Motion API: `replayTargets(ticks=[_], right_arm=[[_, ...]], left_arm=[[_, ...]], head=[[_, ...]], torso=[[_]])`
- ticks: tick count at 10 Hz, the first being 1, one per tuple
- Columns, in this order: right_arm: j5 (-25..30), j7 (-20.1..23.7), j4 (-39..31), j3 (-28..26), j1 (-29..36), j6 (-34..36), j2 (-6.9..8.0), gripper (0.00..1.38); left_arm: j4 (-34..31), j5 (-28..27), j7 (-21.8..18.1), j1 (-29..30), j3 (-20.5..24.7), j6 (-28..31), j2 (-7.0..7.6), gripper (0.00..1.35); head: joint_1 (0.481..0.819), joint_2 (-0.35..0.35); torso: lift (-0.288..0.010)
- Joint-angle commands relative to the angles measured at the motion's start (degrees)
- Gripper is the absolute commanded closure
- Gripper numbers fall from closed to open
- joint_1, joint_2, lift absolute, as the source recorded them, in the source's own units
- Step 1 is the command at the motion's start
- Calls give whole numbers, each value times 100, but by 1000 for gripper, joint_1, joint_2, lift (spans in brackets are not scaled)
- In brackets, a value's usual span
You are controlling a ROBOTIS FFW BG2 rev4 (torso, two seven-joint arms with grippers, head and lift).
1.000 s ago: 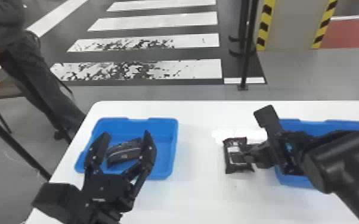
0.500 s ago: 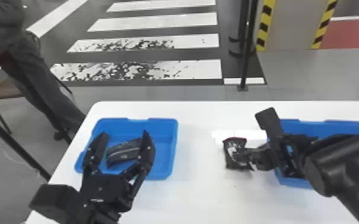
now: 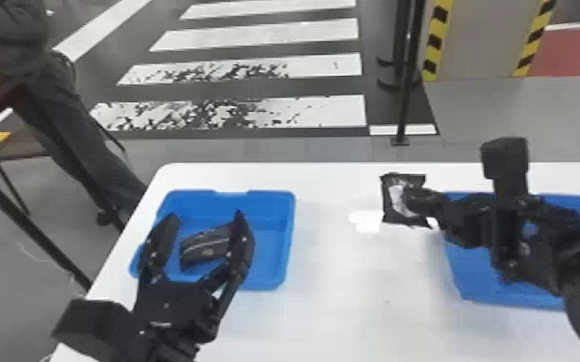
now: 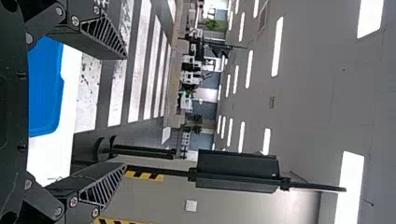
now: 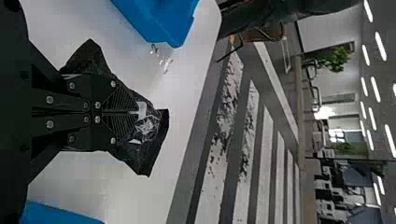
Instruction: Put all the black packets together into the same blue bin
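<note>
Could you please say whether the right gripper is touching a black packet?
Touching; the right wrist view shows the right gripper shut on a black packet.

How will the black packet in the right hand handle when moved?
The black packet probably flexes: its wrapper looks creased where the right hand pinches it. The shiny patch may be slippery. Being flattish, it probably won't roll.

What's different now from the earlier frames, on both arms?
The right gripper, shut on its black packet, has lifted it mostly straight up off the table. The left gripper stays open over the left blue bin, the packet in that bin lies as before, and both bins are unmoved.
</note>
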Motion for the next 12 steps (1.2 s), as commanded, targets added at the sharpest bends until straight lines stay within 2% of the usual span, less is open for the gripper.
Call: replayTargets(ticks=[1,2,4,6,7,9,10,11,12], right_arm=[[254,-8,-903,-735,528,79,57,1125],[552,-25,-1493,-1238,908,290,92,1125],[723,-25,-1775,-2015,1442,501,127,1125],[746,-8,-1887,-2221,1737,641,92,1125],[734,36,-1761,-2244,1751,599,92,1038],[734,133,-1704,-2323,1920,191,92,140],[632,133,-1887,-2392,2216,-160,110,36],[483,133,-2197,-2438,2666,-610,145,131],[426,133,-2478,-2621,3158,-1131,268,182]], left_arm=[[0,2,0,12,8,-38,-11,229],[0,2,0,26,19,-38,-11,229],[0,2,0,54,53,-80,-20,229],[0,2,0,54,53,-80,-20,229],[0,2,0,40,53,-80,-20,229],[0,-10,0,26,42,-94,-20,229],[0,-21,0,12,53,-94,-11,225],[42,-55,0,-58,53,-80,-2,225],[98,-67,0,-143,31,-80,7,225]], head=[[695,138],[695,99],[695,24],[695,-65],[695,-76],[695,-89],[695,-94],[695,-95],[695,-88]], torso=[[-110],[-110],[-110],[-110],[-110],[-110],[-110],[-110],[-110]])
